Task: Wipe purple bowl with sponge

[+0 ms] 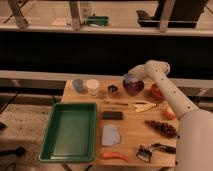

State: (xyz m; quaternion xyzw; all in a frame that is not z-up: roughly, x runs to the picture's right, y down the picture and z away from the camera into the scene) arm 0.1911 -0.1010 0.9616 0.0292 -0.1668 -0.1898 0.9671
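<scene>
Wooden surface (132, 131) in front of a dark counter front, with the arm reaching in from the right edge.

- End effector (131, 76) sits at the far rim of the purple bowl (133, 87), at the far edge, right of centre. It is clenched, but I cannot tell whether it is carrying anything.
- Expect the bowl to be rigid, light and smooth, so it will probably slide or tip under a sideways wipe. Press down into the inside rather than pushing across. If you need to steady it, take the rim.
- Dark sponge-like block (112, 115) lies mid-surface, well apart from the bowl. It is probably soft, so pinch it across the short sides.

Containers:
- Bowl contents are hidden.
- Green tray (48, 131) at the left edge looks empty.
- Blue cup (78, 85), white cup (93, 86) and metal cup (113, 91) line the far edge. Their insides are not visible.
- Orange-red bowl (156, 91) is just right of the purple one, partly behind the arm. Don't confuse them.
</scene>
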